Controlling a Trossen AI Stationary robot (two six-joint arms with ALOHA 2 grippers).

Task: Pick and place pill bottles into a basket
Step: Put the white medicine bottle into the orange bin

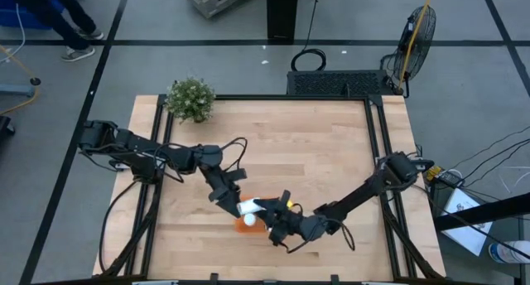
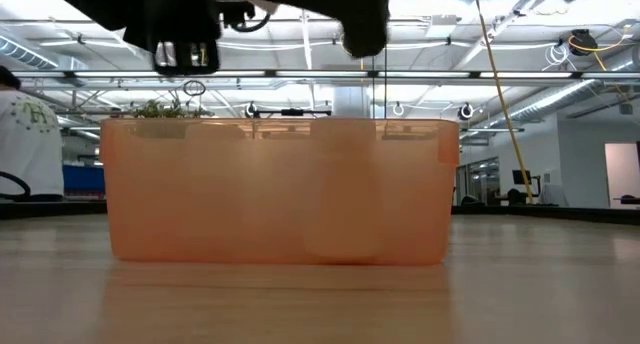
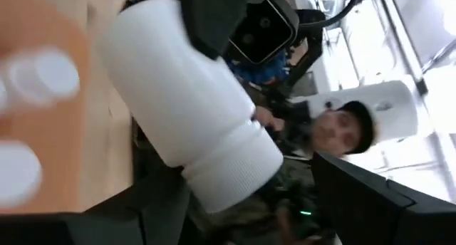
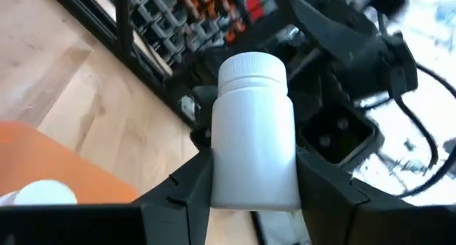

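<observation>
The orange basket [image 1: 258, 228] stands near the table's front middle, mostly hidden under both grippers; it fills the low view [image 2: 200, 194]. White pill bottles stand in it [image 3: 44, 75] [image 4: 43, 194] [image 1: 249, 220]. My right gripper [image 4: 253, 175] is shut on another white pill bottle [image 4: 253, 131] above the basket's left part. The bottle's cap [image 3: 239, 175] points at my left gripper [image 3: 263, 206]. That gripper is open, with its fingers on either side of the cap end. Whether it touches the bottle, I cannot tell. My right gripper pinches the bottle's body near its bottom end [image 4: 253, 188] between its two fingers. The fingers come about level from the table's right and lie along the bottle. The bottle is lifted clear over the basket, its cap [image 4: 253, 67] pointing away from the wrist toward the table's left.
A green potted plant [image 1: 190, 99] stands at the table's far left corner. Black rails run along the table's left [image 1: 153, 177] and right [image 1: 385, 152] sides. A person shows beyond the table in the left wrist view [image 3: 342, 131] and at the low view's left [image 2: 25, 134].
</observation>
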